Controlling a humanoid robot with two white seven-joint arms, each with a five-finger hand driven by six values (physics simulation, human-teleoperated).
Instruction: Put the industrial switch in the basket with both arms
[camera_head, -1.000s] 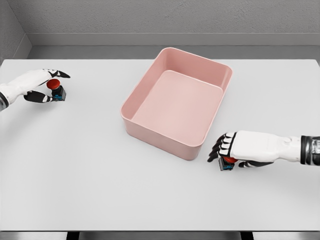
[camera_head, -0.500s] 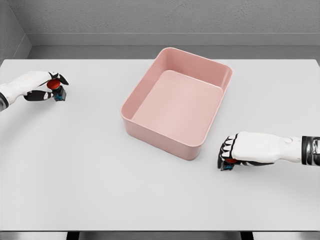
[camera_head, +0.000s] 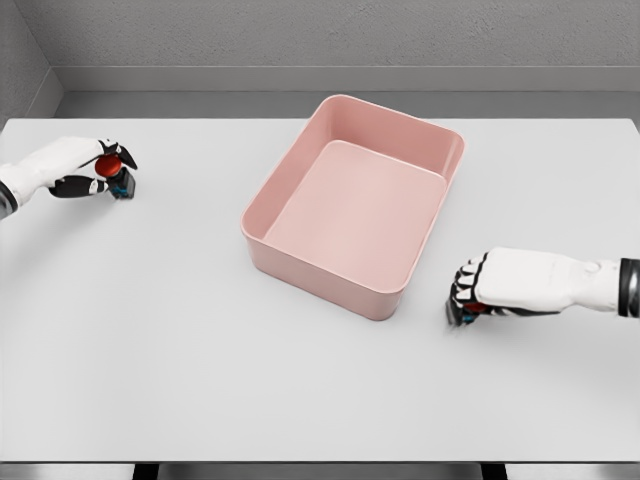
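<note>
Left hand (camera_head: 70, 168) clamped round red-capped industrial switch (camera_head: 112, 170) far left, right hand (camera_head: 505, 290) curled over second switch (camera_head: 470, 311), pink basket (camera_head: 300, 262) between

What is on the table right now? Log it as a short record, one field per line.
table: white
basket: pink, rectangular, nothing inside, centre of table
left hand: far left, fingers closed on a red-capped switch
left switch: red cap, dark body
right hand: right of basket, palm down, fingers curled over a second switch
right switch: mostly hidden, red showing
</note>
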